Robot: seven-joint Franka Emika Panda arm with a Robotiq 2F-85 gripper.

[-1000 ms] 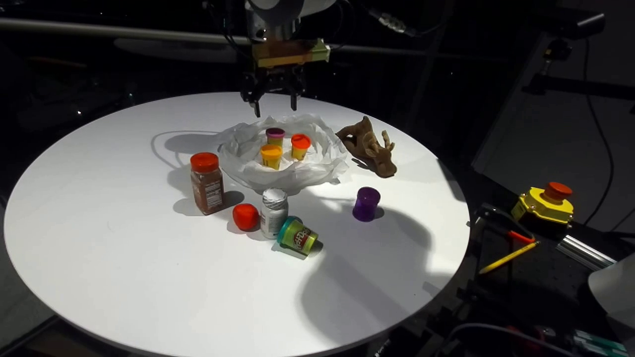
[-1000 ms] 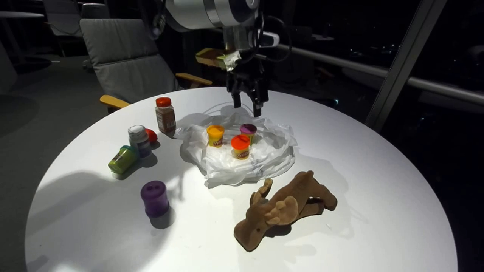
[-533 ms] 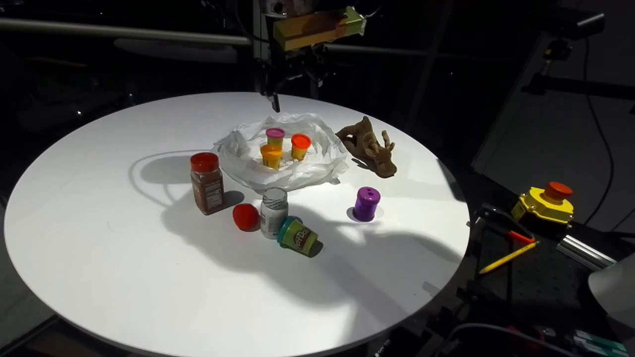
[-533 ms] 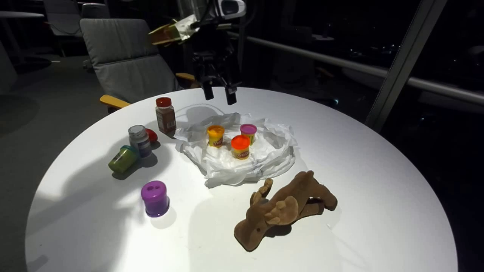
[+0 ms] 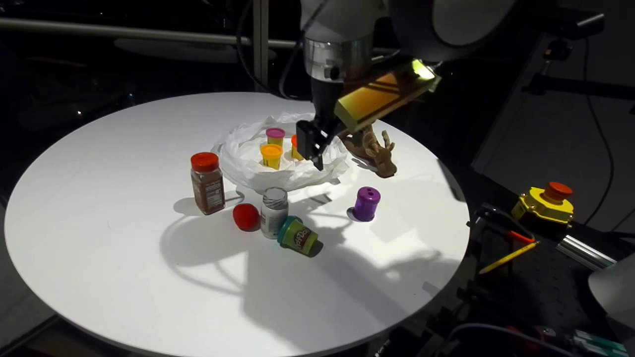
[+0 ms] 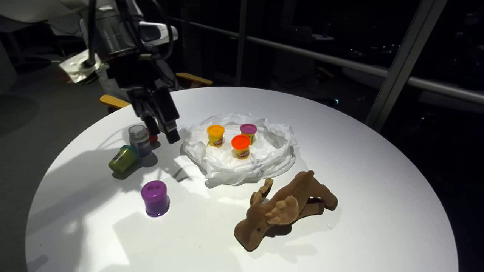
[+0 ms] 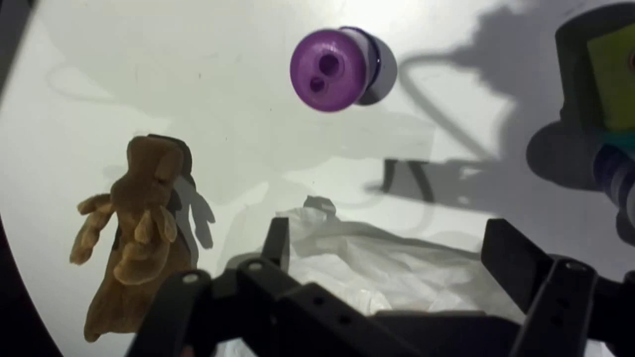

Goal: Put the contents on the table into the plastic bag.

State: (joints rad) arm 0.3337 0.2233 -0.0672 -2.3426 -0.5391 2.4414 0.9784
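The purple container (image 6: 155,198) is found standing upright on the table (image 6: 378,211), outside the plastic bag (image 6: 227,174). Its long axis is vertical, and a round lid with two holes is presented upward. It is judged the likely next item for loading.

The gripper (image 7: 388,243) is suspended above the table with its fingers spread wide; nothing is pinched between them, and the film visible in the gap in the wrist view belongs to the bag beneath. Relative to the gripper, the container is located toward the top of the wrist view, within the span of the fingers but offset toward the finger at the left of that view. For a grasp, travel in that direction, a slight sideways correction and then a descent would appear to be required. As the body is round, no wrist rotation should be needed; toppling could be caused if a finger is lowered onto the lid.

An orange-lidded tub (image 6: 216,136), a red-lidded tub (image 6: 241,147) and a pink-lidded tub (image 6: 248,132) are already contained within the bag's crumpled rim. The stuffed moose (image 6: 283,209) is laid near the bag, the spice jar (image 5: 208,186) is stood close to its edge, and the green tub (image 5: 300,237) is tipped beside the white bottle (image 5: 274,218).
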